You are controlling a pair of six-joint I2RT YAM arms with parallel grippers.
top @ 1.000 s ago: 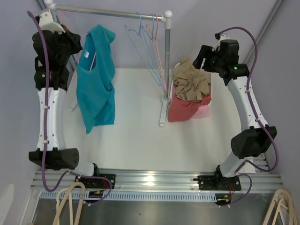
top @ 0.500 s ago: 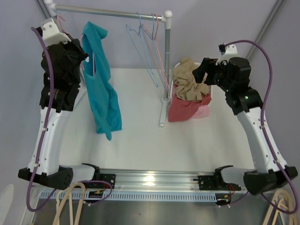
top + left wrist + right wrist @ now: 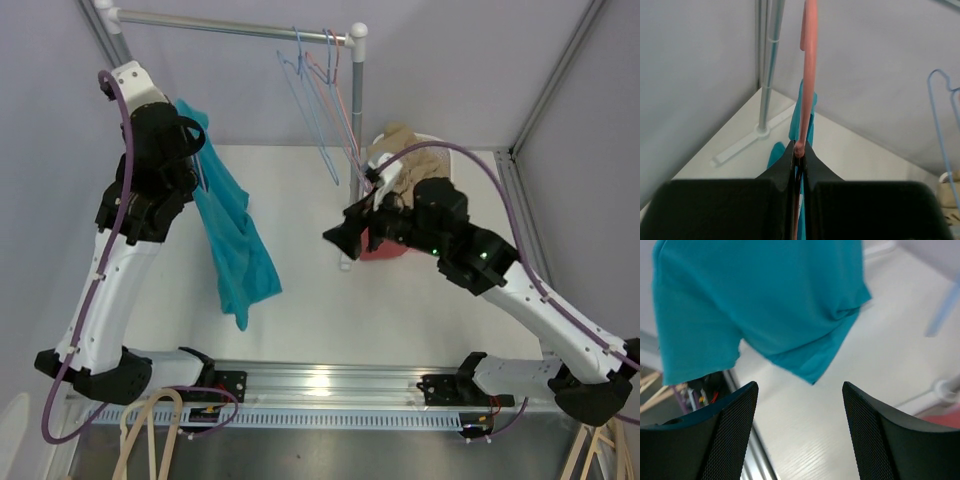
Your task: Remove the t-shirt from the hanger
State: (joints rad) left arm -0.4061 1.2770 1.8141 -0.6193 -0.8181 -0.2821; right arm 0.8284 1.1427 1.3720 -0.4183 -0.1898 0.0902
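We see bare table (image 3: 300, 300) between t-shirt (image 3: 238, 255) and rack post (image 3: 356, 130); wall close on our left side. Spare wire hangers (image 3: 322, 95) hang on rail (image 3: 230, 26) near post; clothes pile (image 3: 396, 146) behind right arm. Left gripper (image 3: 799, 147) pinched tight on pink hanger (image 3: 809, 75), t-shirt draped below it over left of table. Right gripper (image 3: 798, 385) spread apart, facing t-shirt hem, not touching.

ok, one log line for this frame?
left pincer shut on pink hanger | teal t-shirt draped on hanger | right pincer open, facing t-shirt, no contact | removal not yet done
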